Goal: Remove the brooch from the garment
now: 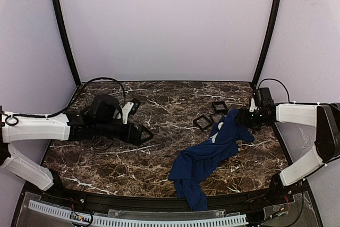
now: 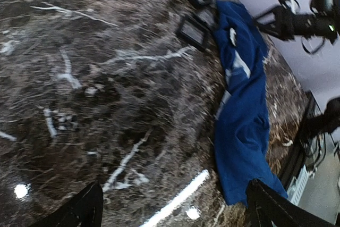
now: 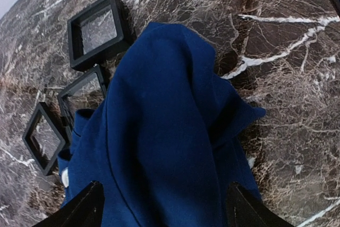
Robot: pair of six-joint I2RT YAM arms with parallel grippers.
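The garment (image 1: 207, 158) is a navy T-shirt lying crumpled in a long strip from the right side of the table to its front edge. It also shows in the left wrist view (image 2: 241, 115) and fills the right wrist view (image 3: 159, 147). A bit of pale print (image 1: 214, 138) shows on it. I cannot see the brooch in any view. My right gripper (image 1: 239, 118) is at the shirt's far end, its jaws wide apart over a raised fold of cloth (image 3: 164, 211). My left gripper (image 1: 149, 134) is open and empty over bare table, left of the shirt (image 2: 175, 208).
Small black square trays (image 1: 203, 122) (image 1: 220, 106) lie on the marble table (image 1: 106, 163) just left of the shirt's far end. Three show in the right wrist view (image 3: 98, 30) (image 3: 82, 97) (image 3: 45, 136). Walls enclose the back and sides. A cable loops behind the left arm (image 1: 106, 81).
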